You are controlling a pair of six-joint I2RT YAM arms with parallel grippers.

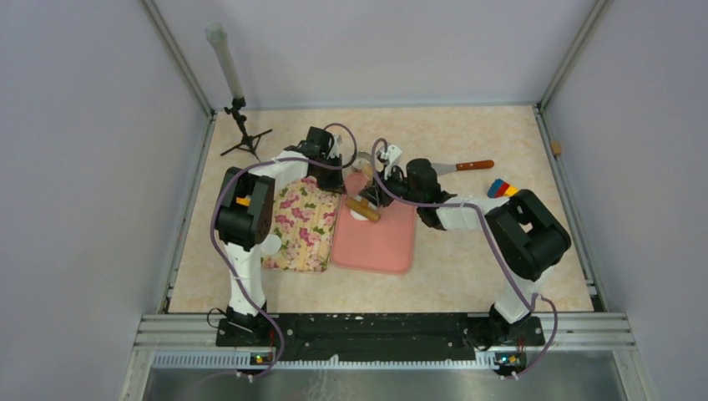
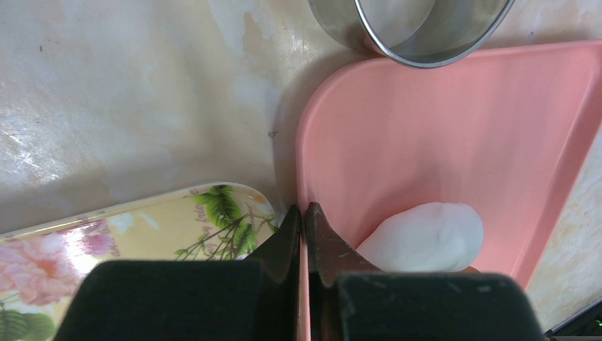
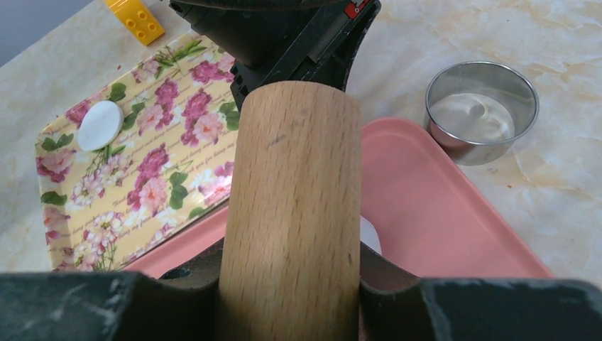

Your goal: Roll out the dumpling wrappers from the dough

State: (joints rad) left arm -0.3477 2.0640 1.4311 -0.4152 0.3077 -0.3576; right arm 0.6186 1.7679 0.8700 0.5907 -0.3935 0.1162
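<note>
The dough is a soft white lump on the pink board, near its far left corner; a sliver shows beside the pin in the right wrist view. My right gripper is shut on a wooden rolling pin, which lies over the dough. My left gripper is shut, pinching the pink board's left rim. One dumpling wrapper, a small white disc, lies on the floral tray. The metal cup stands just beyond the board's corner.
The floral tray sits against the board's left side. A yellow block lies left of the tray. A spatula with a wooden handle and coloured blocks lie right of the board. A small tripod stands at the back left.
</note>
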